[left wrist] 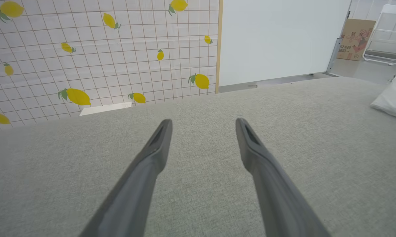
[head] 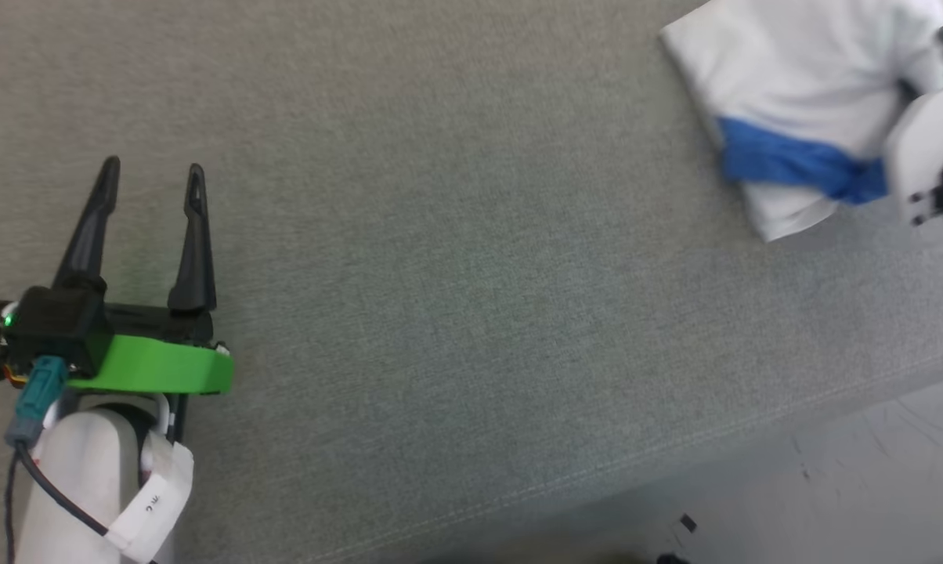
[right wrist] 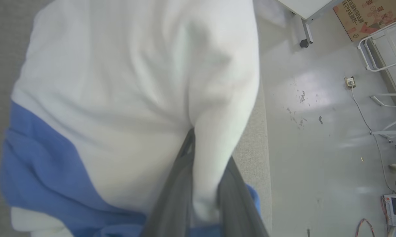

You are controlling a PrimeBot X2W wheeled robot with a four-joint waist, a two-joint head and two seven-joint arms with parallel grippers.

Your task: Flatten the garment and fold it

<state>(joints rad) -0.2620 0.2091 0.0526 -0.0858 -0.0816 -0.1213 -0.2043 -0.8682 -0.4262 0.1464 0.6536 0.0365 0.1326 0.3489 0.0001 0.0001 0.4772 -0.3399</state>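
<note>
Head view: my left gripper (head: 153, 166) hangs over the bare grey fabric of the table (head: 471, 274) toward its left side, fingers spread wide with nothing between them. The garment (head: 793, 86) lies bunched and folded over at the table's far right, white with a blue band across it, and the pale wrist of my right arm (head: 926, 149) covers its right end. The table's near edge runs on a slant, with grey floor (head: 871, 478) below it.

Left wrist view: the left gripper (left wrist: 204, 123) is open above empty fabric. A white corner of the garment (left wrist: 393, 95) shows at the table's right edge. Beyond the far edge I see a lemon-print tiled wall (left wrist: 102, 49) and a cardboard box (left wrist: 354, 39).

Right wrist view: the right gripper (right wrist: 211, 148) is closed narrow on a fold of the garment (right wrist: 119, 82), white cloth pinched between the two fingers. The garment reaches close to the table's edge, with the floor (right wrist: 316, 115) beside it.
</note>
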